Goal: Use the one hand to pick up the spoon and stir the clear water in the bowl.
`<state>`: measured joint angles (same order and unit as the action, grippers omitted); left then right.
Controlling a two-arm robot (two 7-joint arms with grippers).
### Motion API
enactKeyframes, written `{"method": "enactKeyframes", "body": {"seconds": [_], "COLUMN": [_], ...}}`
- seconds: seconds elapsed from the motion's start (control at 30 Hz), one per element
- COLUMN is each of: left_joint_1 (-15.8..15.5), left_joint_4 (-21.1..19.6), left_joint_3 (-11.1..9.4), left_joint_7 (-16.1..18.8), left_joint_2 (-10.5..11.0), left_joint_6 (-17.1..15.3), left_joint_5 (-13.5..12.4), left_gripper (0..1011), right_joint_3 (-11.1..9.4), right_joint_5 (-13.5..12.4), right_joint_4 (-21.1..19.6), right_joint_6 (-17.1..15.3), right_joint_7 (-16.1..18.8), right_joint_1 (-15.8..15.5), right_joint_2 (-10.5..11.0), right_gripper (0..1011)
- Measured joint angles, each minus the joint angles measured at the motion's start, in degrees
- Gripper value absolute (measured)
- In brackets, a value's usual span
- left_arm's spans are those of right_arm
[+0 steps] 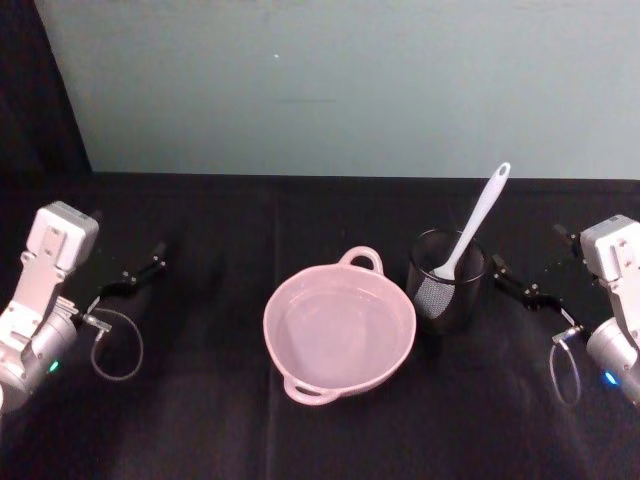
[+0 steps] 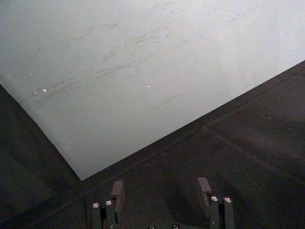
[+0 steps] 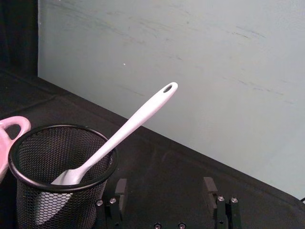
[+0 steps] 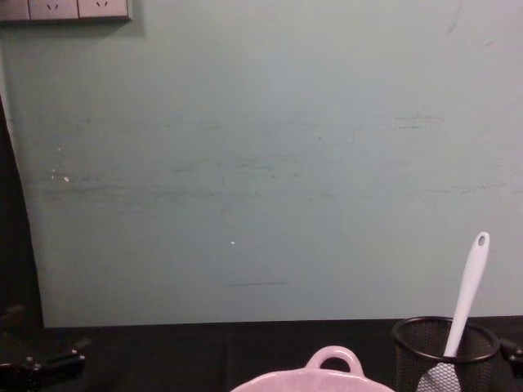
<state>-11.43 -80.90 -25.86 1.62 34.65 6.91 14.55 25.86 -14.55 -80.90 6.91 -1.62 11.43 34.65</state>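
**Pre-grasp: spoon (image 1: 470, 235) not yet picked**

We're seeing the bowl (image 1: 268, 325) nearest on the bench (image 1: 200, 420). Both are gaping wide, empty: right pincer (image 1: 508, 277) near the mesh cup (image 1: 447, 295), left pincer (image 1: 135, 272) parked well apart. The spoon is standing head-down in the cup. We're planning: right pincer closing on the raised handle, lifting clear.

Black mesh cup (image 1: 440, 300): upright on the black tabletop (image 1: 180, 420), right of centre. Pale green wall (image 1: 330, 80): rises behind the tabletop's far edge. White sockets (image 4: 78, 8): mounted high on the wall, left side.
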Motion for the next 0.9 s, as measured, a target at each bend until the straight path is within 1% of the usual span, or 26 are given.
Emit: {"method": "enactKeyframes", "body": {"seconds": [0.47,0.6,0.63,0.77,0.8,0.83,0.87,0.9], "left_joint_1": [0.0,0.0,0.0,-0.01,0.0,0.0,0.0,0.0], "left_joint_4": [0.0,0.0,0.0,0.0,0.0,0.0,0.0,0.0], "left_joint_3": [0.0,0.0,0.0,0.0,0.0,0.0,0.0,0.0], "left_joint_7": [0.0,0.0,0.0,0.0,0.0,0.0,0.0,0.0], "left_joint_2": [0.0,0.0,0.0,0.0,0.0,0.0,0.0,0.0], "left_joint_6": [0.0,0.0,0.0,0.0,0.0,0.0,0.0,0.0], "left_joint_5": [0.0,0.0,0.0,0.0,0.0,0.0,0.0,0.0], "left_gripper": [1005,1005,1005,1005,1005,1005,1005,1005], "right_joint_3": [-0.04,-1.18,-1.96,-3.85,-4.84,-5.37,-6.52,-7.08], "right_joint_5": [0.01,-0.39,-1.07,-3.21,-4.45,-5.19,-6.92,-7.99], "right_joint_4": [-0.01,-0.89,-1.6,-3.74,-4.71,-5.25,-6.16,-6.54], "right_joint_6": [-0.01,-0.13,-0.13,-0.22,-0.42,-0.55,-0.85,-1.11], "right_joint_7": [0.02,0.2,0.47,1.2,1.61,1.83,2.64,3.18], "right_joint_1": [-0.01,-1.02,-1.8,-3.78,-4.72,-5.15,-6.0,-6.33], "right_joint_2": [-0.01,0.05,0.19,0.72,0.91,0.99,1.07,1.08], "right_gripper": [1000,1002,1002,1002,1000,1000,1002,1002]}}
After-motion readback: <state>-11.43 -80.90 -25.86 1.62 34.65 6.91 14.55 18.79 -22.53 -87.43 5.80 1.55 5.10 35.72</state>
